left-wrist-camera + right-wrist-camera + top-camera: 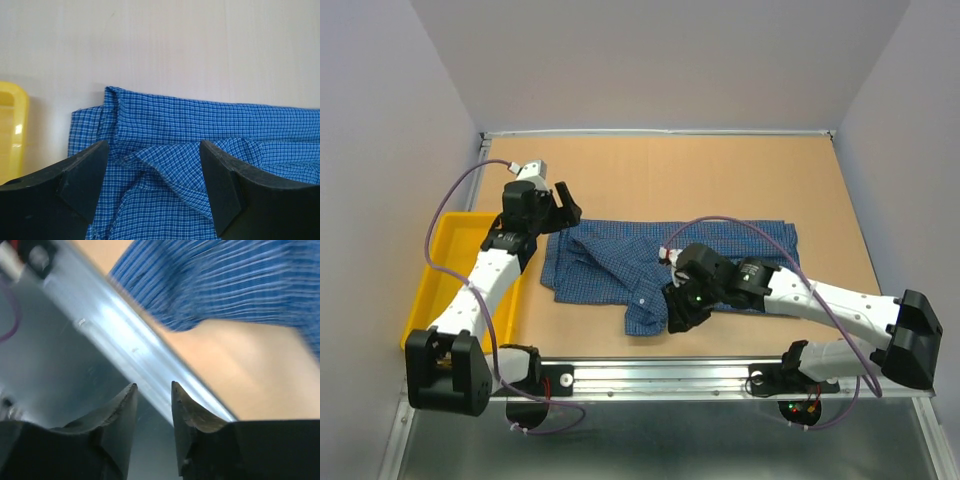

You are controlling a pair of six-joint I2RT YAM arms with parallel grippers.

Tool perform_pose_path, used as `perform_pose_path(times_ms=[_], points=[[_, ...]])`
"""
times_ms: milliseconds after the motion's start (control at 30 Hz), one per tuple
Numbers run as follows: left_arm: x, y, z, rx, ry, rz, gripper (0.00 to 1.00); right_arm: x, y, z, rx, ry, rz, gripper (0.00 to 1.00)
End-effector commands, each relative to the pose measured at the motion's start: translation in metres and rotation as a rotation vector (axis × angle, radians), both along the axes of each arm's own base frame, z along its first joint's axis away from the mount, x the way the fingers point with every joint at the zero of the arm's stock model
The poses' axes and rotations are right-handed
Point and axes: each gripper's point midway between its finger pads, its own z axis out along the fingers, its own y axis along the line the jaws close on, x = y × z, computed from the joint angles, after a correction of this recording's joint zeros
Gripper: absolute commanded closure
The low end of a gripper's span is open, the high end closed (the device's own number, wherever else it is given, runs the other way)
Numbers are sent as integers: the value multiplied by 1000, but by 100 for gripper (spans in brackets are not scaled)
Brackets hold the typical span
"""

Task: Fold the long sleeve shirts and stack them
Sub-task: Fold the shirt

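Note:
One long sleeve shirt, blue with fine checks, lies crumpled and partly folded across the middle of the table; small white buttons show on its near flap. My left gripper hovers over the shirt's left end, open wide, with rumpled cloth below and between its fingers. My right gripper hangs over the shirt's near edge. In the right wrist view its jaws stand a little apart with nothing between them, and the shirt lies blurred beyond.
A yellow tray sits at the table's left edge, close to the shirt's left end. A metal rail runs along the near edge, just short of the right gripper. Grey walls enclose the table.

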Motion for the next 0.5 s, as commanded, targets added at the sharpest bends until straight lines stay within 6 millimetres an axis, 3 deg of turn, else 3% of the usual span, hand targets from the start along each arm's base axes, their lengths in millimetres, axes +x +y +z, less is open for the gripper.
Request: perform_pose_path(times_ms=[0,33,100,133,233,267,300,333,400,433,467], points=[[19,-21,22,-16,-50,-52,15,77,-11,27,-67,-263,-267,54],[24,-29,19,-10,-38,-67,15,104,-20,36,-74,-294,-360,53],[30,-40,16,-1,-24,-84,15,134,-33,37,-97,-304,-451,53],[34,-49,21,3,-32,-103,15,162,-51,45,-110,-332,-547,52],[45,-64,5,17,15,-131,15,200,-74,45,-160,-350,-635,48],[51,-69,9,14,11,-139,15,224,-93,52,-159,-354,-711,48],[56,-75,-4,18,46,-148,15,234,-101,50,-174,-352,-733,48],[61,-81,-4,11,52,-161,15,251,-119,40,-213,-330,-781,49],[67,-86,-24,4,108,-165,15,273,-130,39,-231,-330,-820,50],[70,-90,-25,-4,118,-178,15,284,-139,23,-270,-299,-842,50],[72,-93,-41,0,160,-183,15,291,-141,20,-278,-299,-848,51]])
